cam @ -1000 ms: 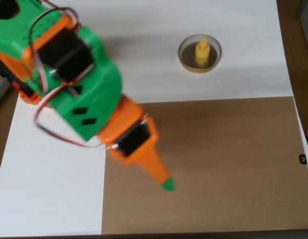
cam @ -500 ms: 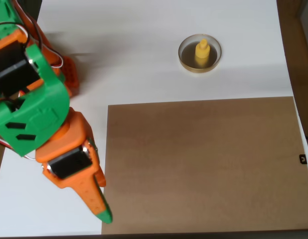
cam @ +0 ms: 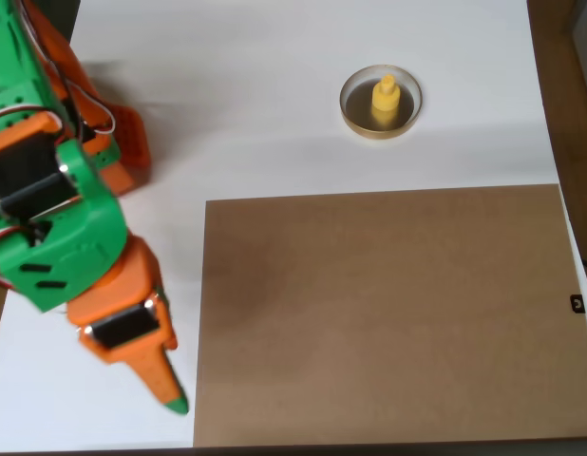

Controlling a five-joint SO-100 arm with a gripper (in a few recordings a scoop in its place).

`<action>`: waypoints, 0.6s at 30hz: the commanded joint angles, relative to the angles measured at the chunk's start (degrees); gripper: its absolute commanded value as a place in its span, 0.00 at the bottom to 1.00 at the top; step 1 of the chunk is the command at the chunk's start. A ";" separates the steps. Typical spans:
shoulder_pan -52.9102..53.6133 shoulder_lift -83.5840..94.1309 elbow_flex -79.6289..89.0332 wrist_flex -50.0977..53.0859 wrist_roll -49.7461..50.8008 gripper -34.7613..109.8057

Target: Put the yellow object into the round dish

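Observation:
The yellow object stands upright inside the round dish, which sits on the white surface near the top right of the overhead view. My gripper, orange with a green tip, is far from both, low at the left near the front edge of the white sheet. Its fingers are half open with nothing between them. The green and orange arm fills the left edge above it.
A large brown board covers the lower right of the table. White surface lies around the dish. A wooden edge runs down the right side.
The arm has swung from over the brown board to the left and drawn back toward the left edge. The yellow object and the dish have not moved.

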 commanded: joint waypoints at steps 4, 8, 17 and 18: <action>-3.69 8.96 6.77 -3.34 -1.49 0.41; -4.13 10.11 10.28 -5.62 -1.58 0.41; -1.41 11.87 18.81 -11.34 -0.53 0.43; -1.32 13.01 19.86 -11.78 -0.70 0.43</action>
